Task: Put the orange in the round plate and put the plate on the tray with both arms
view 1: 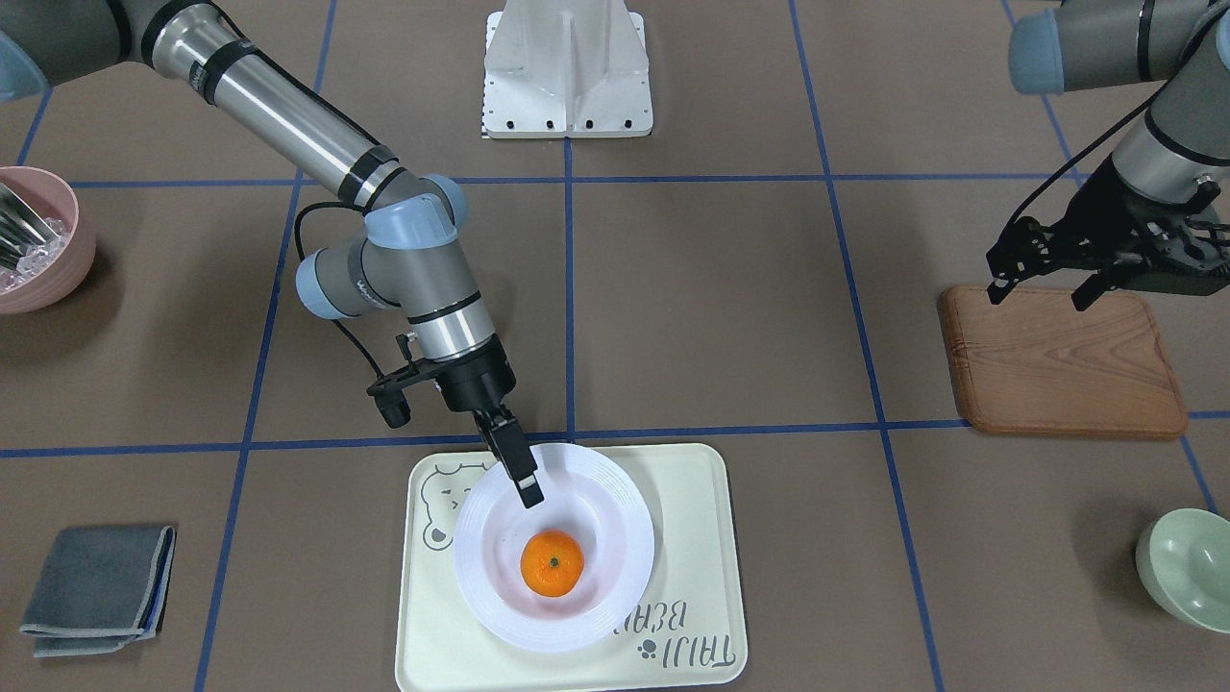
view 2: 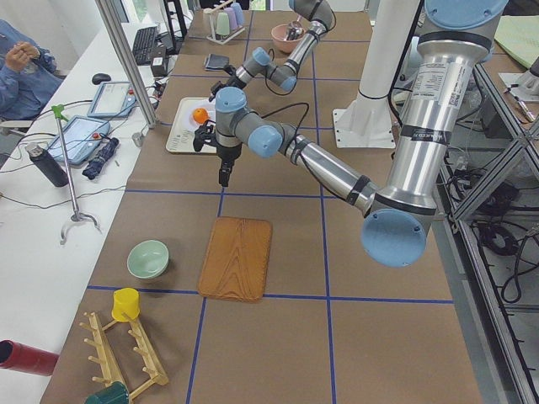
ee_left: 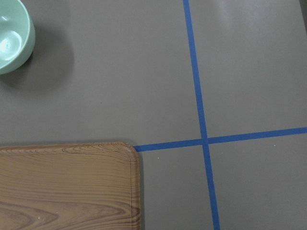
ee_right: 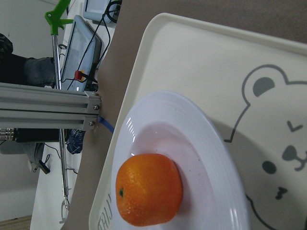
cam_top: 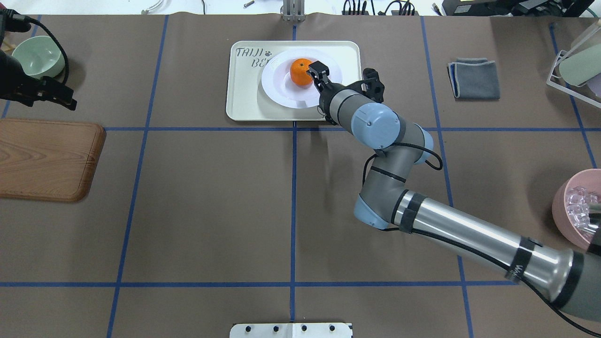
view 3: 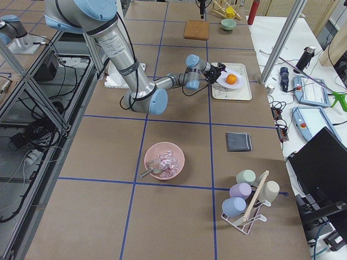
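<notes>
You would have found the orange sitting in the well of the round plate, stem dot up. The plate itself lay over the tray, covering part of the bear drawing and some of the lettering. The right gripper was opening at the plate's rim on the side towards the robot. One finger lay over the ridges and reached into the well just short of the orange (the other was hidden behind the first). In the right wrist view the rim threw a broad shadow on the tray beside the bear, and I could not tell whether the plate sat flat.

Your left gripper hung well apart from all this, jaws spread wide and holding nothing, above the robot-side edge of the wooden board. A pale green bowl stood on the bench near the board. A folded grey cloth and a pink bowl lay on the right arm's side.
</notes>
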Controlling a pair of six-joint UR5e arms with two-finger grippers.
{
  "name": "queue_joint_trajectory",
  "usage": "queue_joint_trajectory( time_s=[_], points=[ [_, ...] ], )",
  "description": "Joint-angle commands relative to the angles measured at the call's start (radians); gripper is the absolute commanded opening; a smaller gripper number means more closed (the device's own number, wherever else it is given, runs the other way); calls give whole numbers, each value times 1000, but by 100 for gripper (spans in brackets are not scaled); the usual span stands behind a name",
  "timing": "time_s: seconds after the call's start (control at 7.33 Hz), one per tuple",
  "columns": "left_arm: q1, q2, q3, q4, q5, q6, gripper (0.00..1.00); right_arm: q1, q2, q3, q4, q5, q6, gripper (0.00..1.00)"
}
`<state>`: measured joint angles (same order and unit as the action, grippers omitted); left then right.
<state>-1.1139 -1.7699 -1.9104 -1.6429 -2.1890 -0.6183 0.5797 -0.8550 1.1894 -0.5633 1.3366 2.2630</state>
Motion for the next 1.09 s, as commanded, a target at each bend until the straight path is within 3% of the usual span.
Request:
queue_joint_trajectory(
  time_s=[0.0, 0.14, 0.27, 0.55, 0.82, 0.95],
  points=[
    [-1, -2, 1, 0, 2, -1, 97, -72, -169, 320, -152, 3, -13, 100],
    [-1, -2, 2, 0, 2, 0, 97, -77, -203, 379, -171, 10, -14, 100],
    [-1, 0, 2, 0, 3, 0, 97, -77, -340, 512, -171, 41, -64, 100],
    [-7, 3, 2, -2, 3, 3, 97, -10, -571, 668, -171, 242, -361, 100],
    [-32, 26, 5, -3, 5, 95, 97, 178, -666, 653, -174, 591, -793, 100],
    [-55, 39, 10, -3, 3, 173, 97, 331, -688, 616, -196, 780, -982, 100]
  ],
)
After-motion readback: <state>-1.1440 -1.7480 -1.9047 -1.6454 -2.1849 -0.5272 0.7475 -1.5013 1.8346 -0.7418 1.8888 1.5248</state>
